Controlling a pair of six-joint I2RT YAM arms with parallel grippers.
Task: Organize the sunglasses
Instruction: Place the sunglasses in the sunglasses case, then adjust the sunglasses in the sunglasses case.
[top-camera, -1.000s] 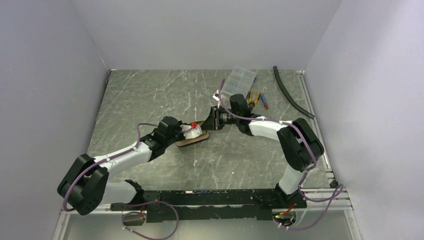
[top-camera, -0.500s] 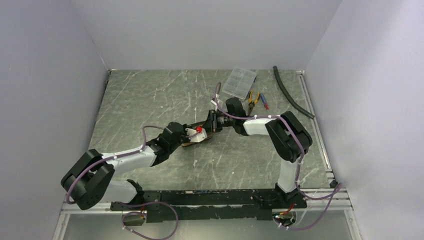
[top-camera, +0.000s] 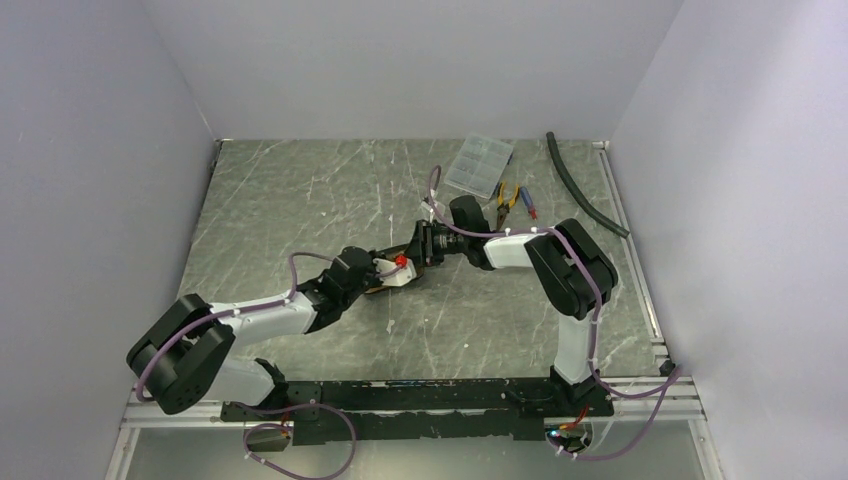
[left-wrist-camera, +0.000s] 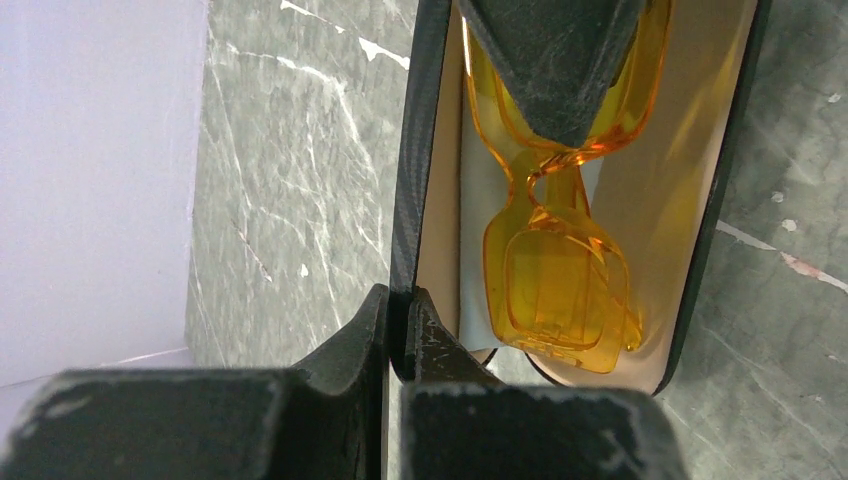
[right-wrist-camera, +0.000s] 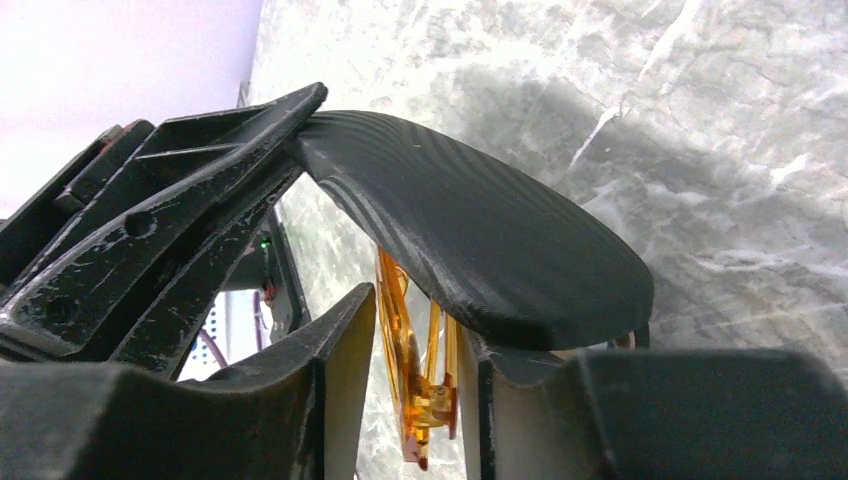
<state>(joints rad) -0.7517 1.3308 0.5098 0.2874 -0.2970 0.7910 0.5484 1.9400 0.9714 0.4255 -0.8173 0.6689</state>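
Since 1 s ago: left gripper (left-wrist-camera: 400, 305) has edged slightly right, glasses case (left-wrist-camera: 408, 150) with it, beside the right gripper (right-wrist-camera: 415, 335). Right elbow has folded inward. Over the last 0.5 s, almost no shift.

Left gripper: jaws all but closed, pinching the black rim of the open case.

Sunglasses (left-wrist-camera: 555, 285): inside the case against its tan lining, folded.

Right gripper: 2 fingers narrowly apart, reaching in under the ribbed black lid. The folded orange frame shows in the gap between them, but they are opening, not clamped on it.

Pliers (top-camera: 507, 197) and clear compartment box (top-camera: 478, 165) lie farther back, well apart from the case.
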